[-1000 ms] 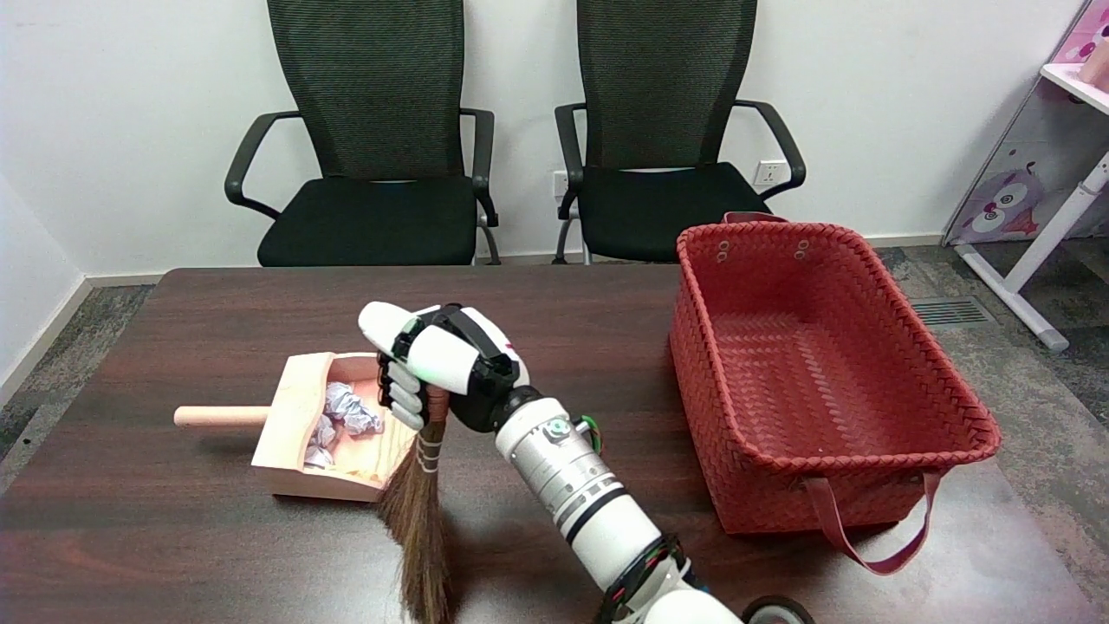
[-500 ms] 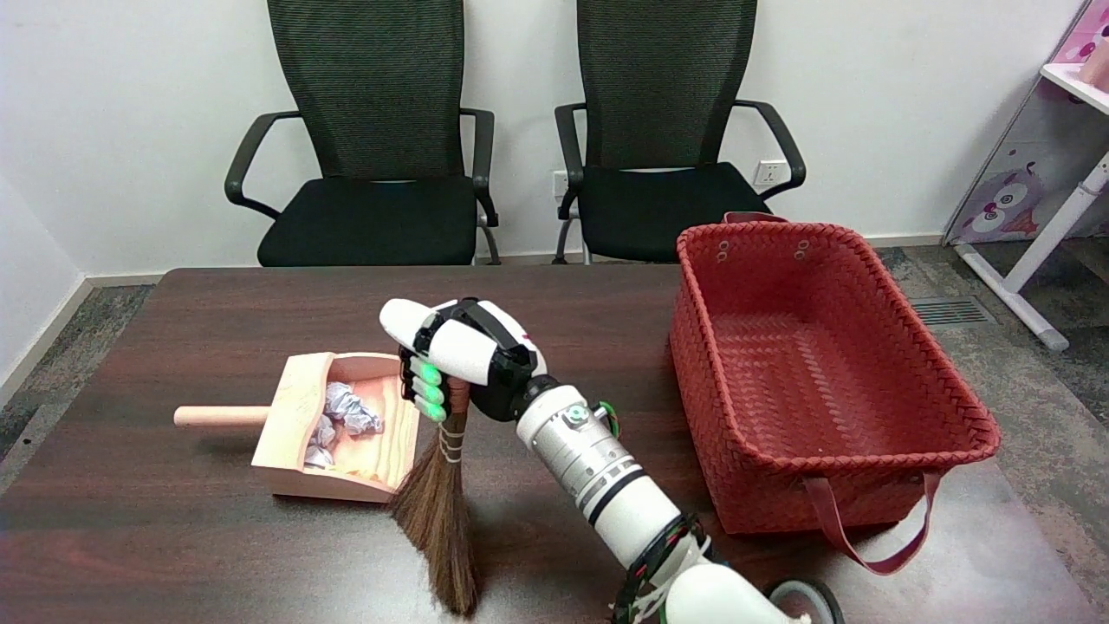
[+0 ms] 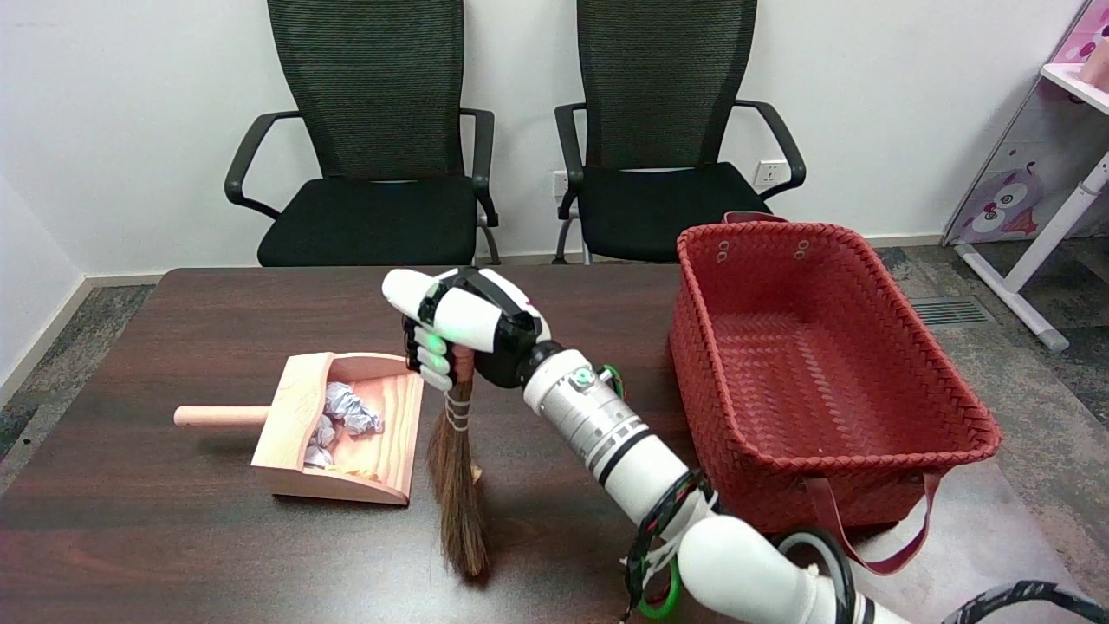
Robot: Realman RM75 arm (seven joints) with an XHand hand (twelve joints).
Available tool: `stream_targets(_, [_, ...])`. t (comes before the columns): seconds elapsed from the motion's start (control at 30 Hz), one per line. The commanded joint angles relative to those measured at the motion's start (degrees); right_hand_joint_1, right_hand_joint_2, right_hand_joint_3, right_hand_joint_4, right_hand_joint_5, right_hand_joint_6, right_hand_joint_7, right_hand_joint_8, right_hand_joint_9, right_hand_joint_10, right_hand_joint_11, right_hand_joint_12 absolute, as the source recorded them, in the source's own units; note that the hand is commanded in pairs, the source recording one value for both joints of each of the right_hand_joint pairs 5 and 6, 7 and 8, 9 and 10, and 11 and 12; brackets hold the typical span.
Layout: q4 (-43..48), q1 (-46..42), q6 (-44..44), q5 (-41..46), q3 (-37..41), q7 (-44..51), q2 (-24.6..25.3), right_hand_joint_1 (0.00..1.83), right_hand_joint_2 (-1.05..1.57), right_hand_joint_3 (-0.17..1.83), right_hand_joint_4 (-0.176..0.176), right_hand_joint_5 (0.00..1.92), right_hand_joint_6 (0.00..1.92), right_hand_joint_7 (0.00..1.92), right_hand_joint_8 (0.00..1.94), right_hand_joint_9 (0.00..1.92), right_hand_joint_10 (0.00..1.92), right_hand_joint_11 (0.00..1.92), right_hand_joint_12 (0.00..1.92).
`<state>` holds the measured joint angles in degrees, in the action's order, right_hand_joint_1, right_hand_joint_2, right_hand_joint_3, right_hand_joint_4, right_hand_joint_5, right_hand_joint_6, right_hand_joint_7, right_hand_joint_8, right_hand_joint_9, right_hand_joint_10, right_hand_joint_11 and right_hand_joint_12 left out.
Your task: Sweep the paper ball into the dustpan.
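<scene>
One broom (image 3: 457, 485), one dustpan (image 3: 295, 407), crumpled paper balls (image 3: 346, 414).

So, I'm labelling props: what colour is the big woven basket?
Red, with matching red strap handles; the basket shows clearly in the head view, right of the right hand.

The room is bright with soft, even light from above. The dark table (image 3: 173, 537) shines a little, and shadows on it are faint. Everything looks sharp.
</scene>
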<state>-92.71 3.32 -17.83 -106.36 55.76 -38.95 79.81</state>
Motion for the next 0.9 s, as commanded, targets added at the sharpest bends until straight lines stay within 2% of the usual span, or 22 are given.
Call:
stream_targets(0.03, [-2.9, 4.9, 1.8, 7.1, -0.4, -0.4, -2.3, 1.04, 1.57, 0.92, 0.024, 1.92, 1.92, 1.92, 1.92, 1.92, 1.92, 1.92, 1.92])
stream_targets(0.33, [-8.9, 5.0, -3.2, 9.1, -0.1, -0.2, -2.6, 1.04, 1.57, 1.0, 0.023, 1.92, 1.92, 1.92, 1.92, 1.92, 1.92, 1.92, 1.92])
stream_targets(0.53, [-13.9, 4.9, -5.8, 7.5, 2.1, 1.5, -6.7, 1.04, 1.57, 0.98, 0.024, 1.92, 1.92, 1.92, 1.92, 1.92, 1.92, 1.92, 1.92])
stream_targets(0.67, [-16.9, 3.8, -10.3, 6.8, 3.2, 12.7, -7.4, 1.04, 1.57, 1.05, 0.029, 1.92, 1.92, 1.92, 1.92, 1.92, 1.92, 1.92, 1.92])
stream_targets(0.73, [-18.3, 2.6, -13.2, 7.1, 3.4, 22.3, -7.0, 1.04, 1.57, 1.06, 0.032, 1.92, 1.92, 1.92, 1.92, 1.92, 1.92, 1.92, 1.92])
stream_targets(0.8, [-19.1, 1.7, -15.0, 7.6, 3.2, 32.2, -6.5, 1.05, 1.57, 0.98, 0.034, 1.92, 1.92, 1.92, 1.92, 1.92, 1.92, 1.92, 1.92])
stream_targets(0.9, [-19.0, 0.3, -16.5, 7.6, 2.4, 41.5, -5.4, 1.06, 1.57, 0.88, 0.033, 1.92, 1.92, 1.92, 1.92, 1.92, 1.92, 1.92, 1.92])
